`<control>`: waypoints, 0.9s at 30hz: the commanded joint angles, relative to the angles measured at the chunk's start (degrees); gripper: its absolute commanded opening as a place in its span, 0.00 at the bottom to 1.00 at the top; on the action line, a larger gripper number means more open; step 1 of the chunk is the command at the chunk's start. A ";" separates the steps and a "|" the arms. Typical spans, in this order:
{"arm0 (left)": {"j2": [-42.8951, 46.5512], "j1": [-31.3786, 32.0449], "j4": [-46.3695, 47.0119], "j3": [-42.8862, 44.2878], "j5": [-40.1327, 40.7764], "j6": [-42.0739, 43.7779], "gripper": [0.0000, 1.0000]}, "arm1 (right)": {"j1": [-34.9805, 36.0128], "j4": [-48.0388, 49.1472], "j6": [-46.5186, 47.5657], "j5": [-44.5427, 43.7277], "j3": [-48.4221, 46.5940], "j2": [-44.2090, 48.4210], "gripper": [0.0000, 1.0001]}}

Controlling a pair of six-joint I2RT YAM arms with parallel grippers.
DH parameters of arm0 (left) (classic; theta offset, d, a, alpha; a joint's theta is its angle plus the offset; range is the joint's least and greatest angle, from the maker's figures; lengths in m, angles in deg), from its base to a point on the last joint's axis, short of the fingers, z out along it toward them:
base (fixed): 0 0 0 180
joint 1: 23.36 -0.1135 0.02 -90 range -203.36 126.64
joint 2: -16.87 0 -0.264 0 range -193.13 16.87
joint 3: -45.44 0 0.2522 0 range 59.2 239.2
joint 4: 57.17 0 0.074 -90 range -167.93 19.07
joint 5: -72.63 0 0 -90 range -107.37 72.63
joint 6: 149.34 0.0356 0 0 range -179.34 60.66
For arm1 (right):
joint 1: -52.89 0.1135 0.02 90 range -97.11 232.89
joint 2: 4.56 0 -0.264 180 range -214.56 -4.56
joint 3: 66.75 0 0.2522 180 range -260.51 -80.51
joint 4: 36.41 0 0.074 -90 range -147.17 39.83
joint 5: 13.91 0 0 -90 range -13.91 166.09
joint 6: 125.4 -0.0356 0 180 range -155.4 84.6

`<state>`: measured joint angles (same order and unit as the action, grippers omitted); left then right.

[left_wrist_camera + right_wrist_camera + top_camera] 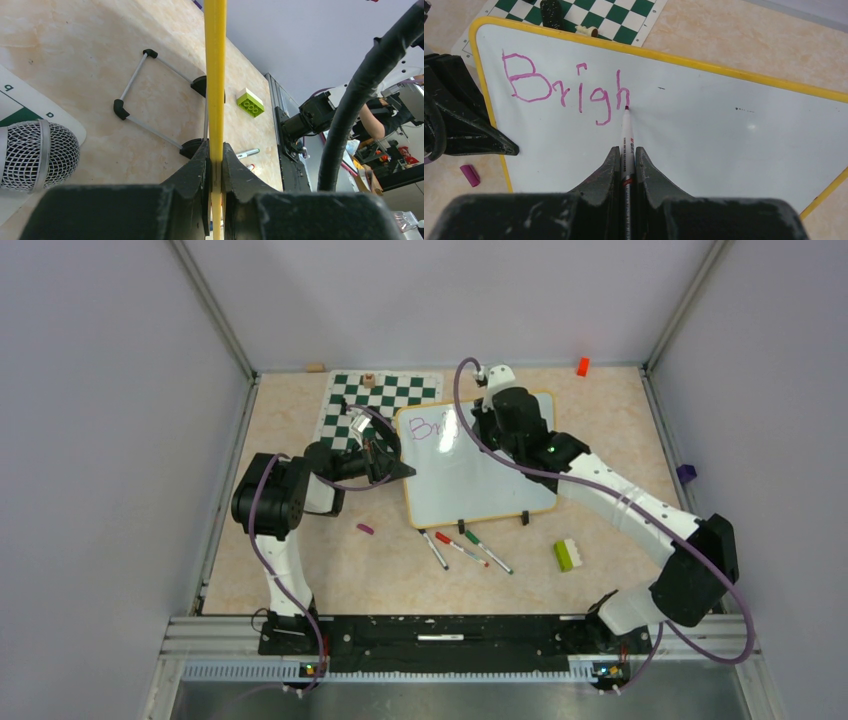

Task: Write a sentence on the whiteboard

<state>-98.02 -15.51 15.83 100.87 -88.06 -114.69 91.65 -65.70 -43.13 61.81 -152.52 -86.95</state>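
- The left arm's black two-finger hand is pinched narrow on the left short edge of the large glossy white rectangular whiteboard. The board's thin yellow-orange rim runs straight up between the jaws. I judge this grip is there to stop the slick board sliding under the pen.
- The flat green-and-white checkered chess mat lies behind, and the board's far-left corner overlaps it.
- A small purple cylindrical marker cap lies on the mottled beige surface, near the board's left edge but apart from it.
- The whiteboard sits mid-surface, turned slightly, with two small black clips on its near long edge.
- The sentence so far reads "Brigh", in thin, wobbly purple strokes at the board's far-left corner. Most of the writing is not yet done.
- The right arm's black hand is clamped on a slim white marker. The barrel lies lengthways between the jaws and the purple tip touches the board at the foot of the "h"'s right leg, likely just finishing that letter.
- Three loose thin markers lie just in front of the board's near edge.
- A lime-green and white studded plastic brick lies further right, apart from the board.
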 commanded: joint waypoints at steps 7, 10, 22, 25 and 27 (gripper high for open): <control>2.63 0.36 5.08 -0.23 -1.80 1.04 0.00 | -0.79 -0.98 -0.68 0.72 -0.31 2.79 0.00; 2.73 0.33 5.08 -0.31 -1.87 1.04 0.00 | -0.79 -0.81 -0.79 0.60 -1.10 3.32 0.00; 2.75 0.32 5.08 -0.37 -1.86 1.12 0.00 | -1.50 0.25 -0.99 0.17 -4.44 3.11 0.00; 2.75 0.32 5.00 -0.36 -1.87 1.12 0.00 | -1.50 0.35 -0.75 -0.60 -4.71 2.26 0.00; 2.76 0.32 5.00 -0.36 -1.85 1.12 0.00 | -1.54 0.65 -0.64 -0.87 -4.77 1.70 0.00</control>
<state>-98.02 -15.51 15.98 100.83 -88.26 -114.47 90.84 -67.10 -43.54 62.22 -154.20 -85.22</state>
